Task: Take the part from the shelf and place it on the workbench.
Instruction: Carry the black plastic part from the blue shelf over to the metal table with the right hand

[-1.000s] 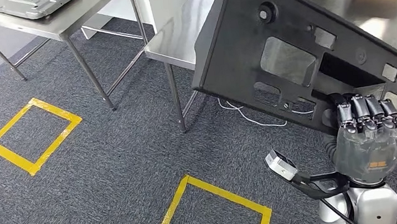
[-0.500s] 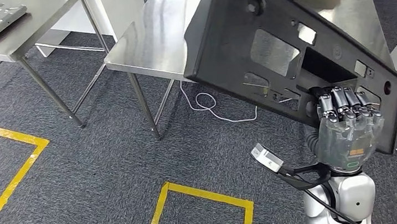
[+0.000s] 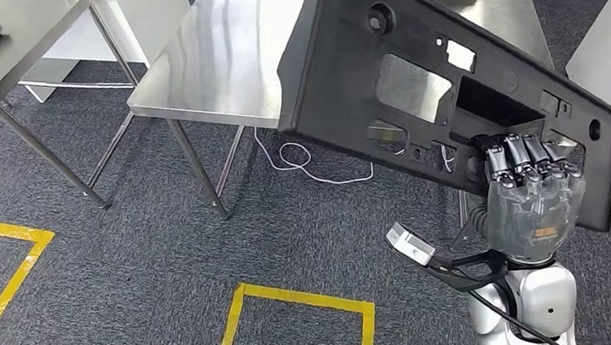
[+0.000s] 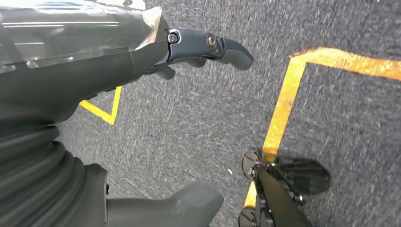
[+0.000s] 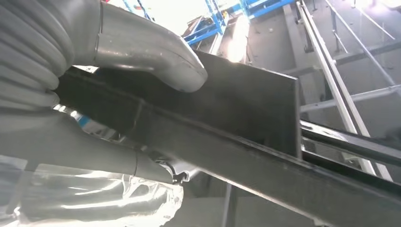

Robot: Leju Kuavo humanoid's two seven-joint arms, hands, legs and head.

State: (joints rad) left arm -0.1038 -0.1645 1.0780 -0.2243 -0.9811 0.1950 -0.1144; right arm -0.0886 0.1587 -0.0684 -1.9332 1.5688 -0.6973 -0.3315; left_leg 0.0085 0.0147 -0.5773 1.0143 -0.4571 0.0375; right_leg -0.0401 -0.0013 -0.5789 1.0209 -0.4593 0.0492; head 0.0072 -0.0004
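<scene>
Gripping the black panel part [image 3: 413, 84] by its lower edge, right hand [image 3: 535, 204], fingers curled over it.

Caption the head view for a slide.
Right hand holds a large black plastic panel with cut-outs, tilted, in front of a stainless-steel workbench.

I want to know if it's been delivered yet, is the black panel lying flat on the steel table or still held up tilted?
Tilted and held up: the black panel slants above the steel table, with the right hand gripping its lower edge.
</scene>
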